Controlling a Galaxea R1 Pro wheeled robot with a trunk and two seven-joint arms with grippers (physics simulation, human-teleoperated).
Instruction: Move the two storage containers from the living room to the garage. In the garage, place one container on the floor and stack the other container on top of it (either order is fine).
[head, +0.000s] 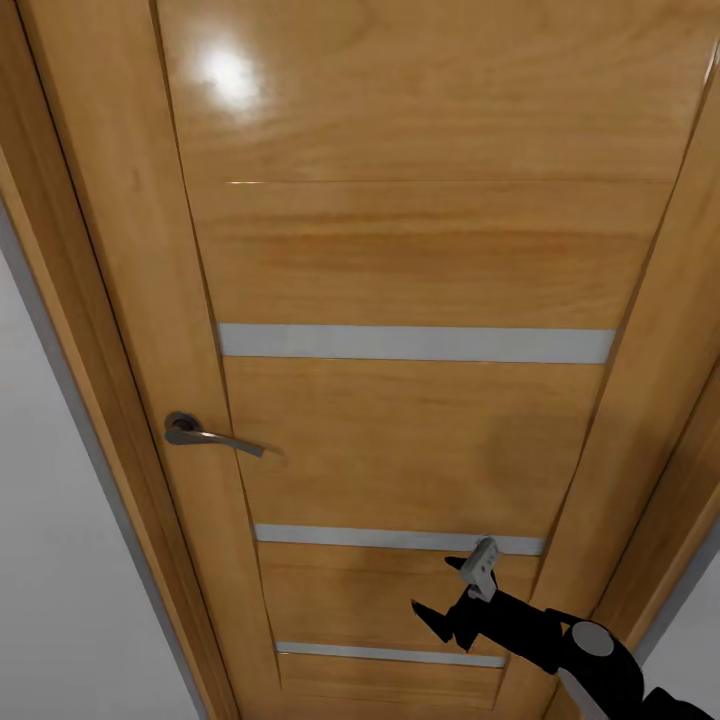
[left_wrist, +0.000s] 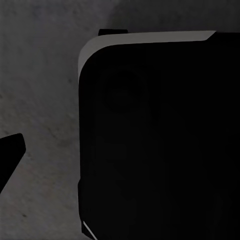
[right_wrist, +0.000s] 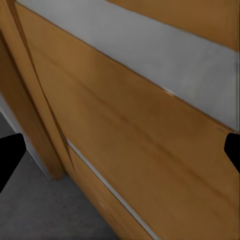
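Observation:
The two storage containers are out of view. My right gripper (head: 436, 588) hovers open and empty just in front of the lower panels of a wooden door (head: 400, 250). The right wrist view looks between its spread fingertips (right_wrist: 10, 155) at that door (right_wrist: 125, 125) and a patch of dark grey concrete floor (right_wrist: 40, 210). In the left wrist view, one black fingertip (left_wrist: 10, 150) of my left gripper (left_wrist: 120, 150) sits at the picture's edge over the mottled dark grey floor (left_wrist: 45, 75). The other fingertip is lost against a big black rounded part of the robot (left_wrist: 160, 140).
The door is shut, with grey horizontal strips (head: 415, 343) and a metal lever handle (head: 205, 434) on its left side. A wooden frame (head: 80, 300) borders it, with pale grey wall (head: 50, 600) to the left and at the lower right.

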